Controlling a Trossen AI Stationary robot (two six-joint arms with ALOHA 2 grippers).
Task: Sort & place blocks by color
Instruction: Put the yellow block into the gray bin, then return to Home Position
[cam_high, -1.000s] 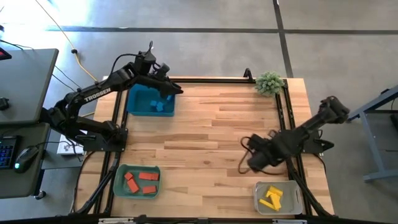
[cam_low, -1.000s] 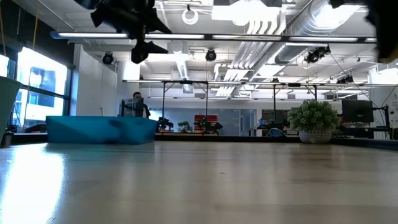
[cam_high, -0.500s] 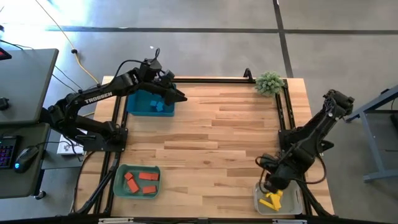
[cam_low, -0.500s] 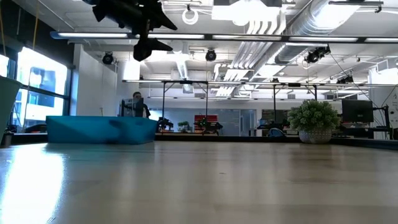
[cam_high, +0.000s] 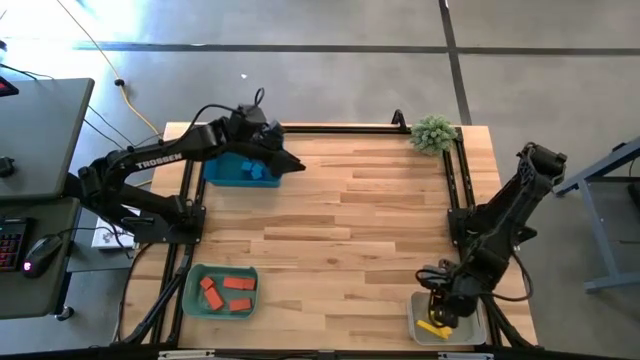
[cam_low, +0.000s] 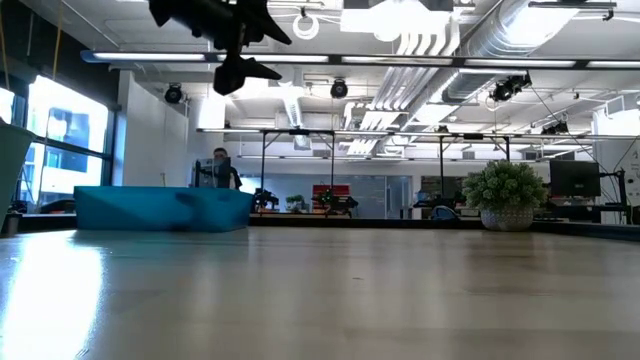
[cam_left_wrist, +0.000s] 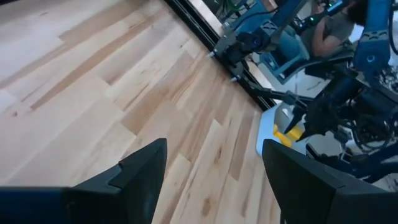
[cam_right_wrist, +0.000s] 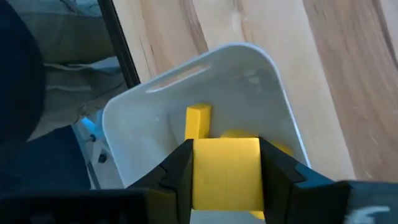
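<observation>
My right gripper (cam_high: 438, 306) hangs over the clear bin (cam_high: 470, 322) at the table's near right corner, shut on a yellow block (cam_right_wrist: 227, 173). More yellow blocks (cam_right_wrist: 198, 119) lie in that bin. My left gripper (cam_high: 290, 164) is open and empty, high above the right rim of the blue bin (cam_high: 222, 168), which holds blue blocks (cam_high: 262, 172). It shows at the top of the low view (cam_low: 240, 68). Red-orange blocks (cam_high: 232, 292) lie in the green bin (cam_high: 192, 296). My right gripper pinches the yellow block by two opposite side faces (cam_right_wrist: 198, 177), one finger (cam_right_wrist: 179, 175) on each. The fingers point down from above into the clear bin. The block sits level between them, over the bin's inside. Whether it touches the blocks below, I cannot tell.
A small green plant (cam_high: 433, 132) stands at the far right corner and shows in the low view (cam_low: 505, 196). A black frame (cam_high: 455, 190) runs along the table's edges. The wooden table top (cam_high: 340, 220) lies bare between the bins. A desk with a keyboard stands left of the table.
My right arm has swung from the table's right middle toward the near edge and come down over the clear bin. My left gripper has drifted a little nearer, staying high and open.
</observation>
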